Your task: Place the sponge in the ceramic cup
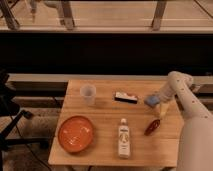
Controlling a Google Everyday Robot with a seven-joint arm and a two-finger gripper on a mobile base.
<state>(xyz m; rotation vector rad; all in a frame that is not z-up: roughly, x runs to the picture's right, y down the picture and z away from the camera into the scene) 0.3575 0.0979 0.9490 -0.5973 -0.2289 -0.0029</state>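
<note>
The light-blue sponge [150, 101] sits near the right side of the wooden table [105, 125], at the tip of my white arm. My gripper [158, 102] is down at the sponge, touching or just beside it. The pale ceramic cup [88, 93] stands upright at the table's back left, well apart from the gripper.
A flat black-and-white box [126, 97] lies between cup and sponge. An orange bowl [75, 133] sits front left, a white bottle [123, 138] lies front centre, and a small red object [152, 126] lies in front of the gripper. A dark wall runs behind the table.
</note>
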